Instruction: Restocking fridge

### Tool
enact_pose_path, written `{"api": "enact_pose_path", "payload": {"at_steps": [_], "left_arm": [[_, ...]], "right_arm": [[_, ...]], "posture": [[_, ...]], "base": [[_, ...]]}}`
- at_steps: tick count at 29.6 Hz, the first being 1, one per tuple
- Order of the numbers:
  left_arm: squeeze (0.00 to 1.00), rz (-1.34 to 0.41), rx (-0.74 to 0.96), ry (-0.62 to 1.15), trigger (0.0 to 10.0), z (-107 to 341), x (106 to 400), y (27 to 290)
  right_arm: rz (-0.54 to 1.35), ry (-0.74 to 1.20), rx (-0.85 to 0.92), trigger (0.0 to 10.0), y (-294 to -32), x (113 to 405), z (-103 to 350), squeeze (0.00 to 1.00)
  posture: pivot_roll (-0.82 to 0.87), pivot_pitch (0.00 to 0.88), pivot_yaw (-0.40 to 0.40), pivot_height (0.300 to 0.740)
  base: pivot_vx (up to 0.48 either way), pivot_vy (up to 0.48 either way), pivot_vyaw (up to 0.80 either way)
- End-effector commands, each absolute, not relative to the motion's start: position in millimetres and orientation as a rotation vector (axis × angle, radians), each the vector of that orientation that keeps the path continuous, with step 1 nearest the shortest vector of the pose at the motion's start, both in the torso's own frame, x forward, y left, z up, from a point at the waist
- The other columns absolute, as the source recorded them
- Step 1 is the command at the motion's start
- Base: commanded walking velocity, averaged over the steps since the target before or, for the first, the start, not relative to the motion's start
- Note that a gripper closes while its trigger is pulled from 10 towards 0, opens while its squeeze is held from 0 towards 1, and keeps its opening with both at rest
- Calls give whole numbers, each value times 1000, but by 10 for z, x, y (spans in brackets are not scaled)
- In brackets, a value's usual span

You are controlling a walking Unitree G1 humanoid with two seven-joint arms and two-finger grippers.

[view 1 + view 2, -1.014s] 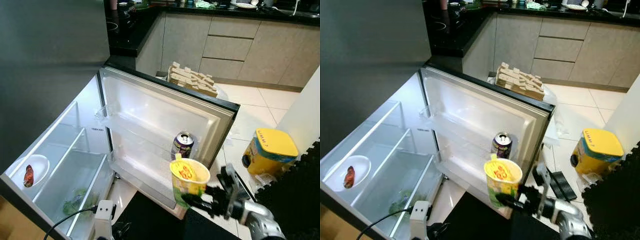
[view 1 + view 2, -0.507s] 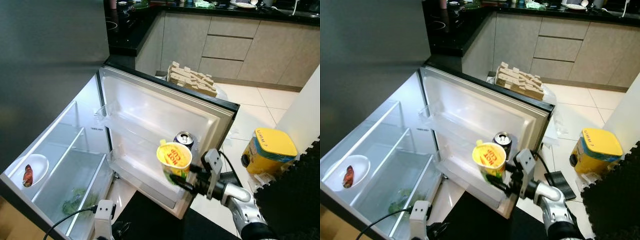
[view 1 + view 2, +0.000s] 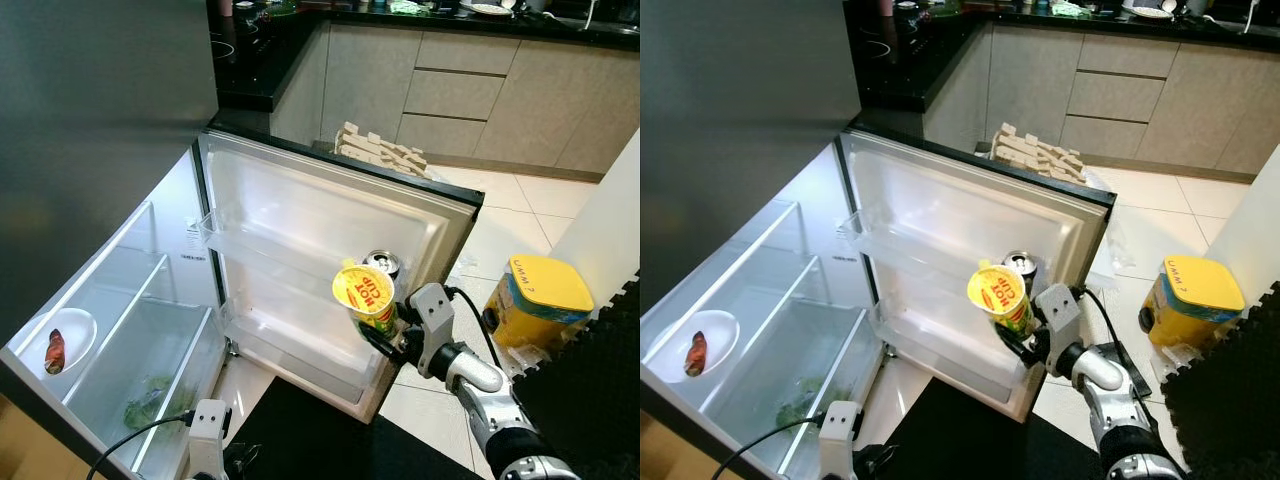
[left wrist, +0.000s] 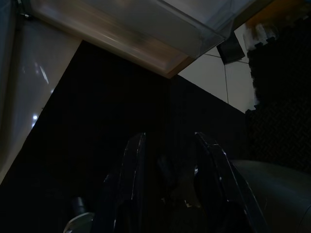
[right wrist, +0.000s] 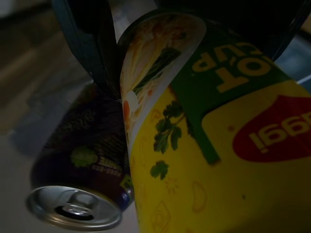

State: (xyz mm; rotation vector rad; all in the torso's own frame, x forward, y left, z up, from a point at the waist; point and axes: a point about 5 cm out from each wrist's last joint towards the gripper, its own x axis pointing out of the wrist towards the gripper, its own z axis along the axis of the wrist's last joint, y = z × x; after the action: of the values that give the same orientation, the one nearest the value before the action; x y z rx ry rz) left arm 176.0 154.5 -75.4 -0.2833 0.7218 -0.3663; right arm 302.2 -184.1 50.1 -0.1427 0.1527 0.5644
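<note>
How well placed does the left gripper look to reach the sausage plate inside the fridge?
Probably not well: the left gripper hangs low over the dark mat, while the plate sits on a fridge shelf, though nothing blocks the open compartment.

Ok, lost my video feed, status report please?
Right gripper shut on noodle cup, over door shelf. Left gripper idle, low. Soda can right behind the cup.

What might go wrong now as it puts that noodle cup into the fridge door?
The noodle cup in the right gripper sits tilted and close against the drink can in the door shelf; it might knock the can over. Held low, the tilted cup might also slip.
</note>
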Motion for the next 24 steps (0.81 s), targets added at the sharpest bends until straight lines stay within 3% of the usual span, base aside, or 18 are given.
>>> {"api": "enact_pose_path", "payload": {"at_steps": [1,15,21,24], "left_arm": [[0,-357,-277,732,10000,-771,1723,1572],[0,-376,-266,730,10000,-764,1733,1568],[0,-379,-266,727,10000,-759,1741,1567],[0,-383,-265,726,10000,-758,1742,1560]], "right_arm": [[526,139,-155,10000,-1905,3045,529,0],[246,84,-257,10000,-2497,3167,793,0],[220,75,-262,10000,-2550,3182,831,0],[356,8,-115,10000,-2364,3184,858,0]], "posture": [[-72,0,-49,740],[-72,0,-43,740],[-72,0,-43,740],[-72,0,-43,740]], "base": [[0,0,0],[0,0,0],[0,0,0],[0,0,0]]}}
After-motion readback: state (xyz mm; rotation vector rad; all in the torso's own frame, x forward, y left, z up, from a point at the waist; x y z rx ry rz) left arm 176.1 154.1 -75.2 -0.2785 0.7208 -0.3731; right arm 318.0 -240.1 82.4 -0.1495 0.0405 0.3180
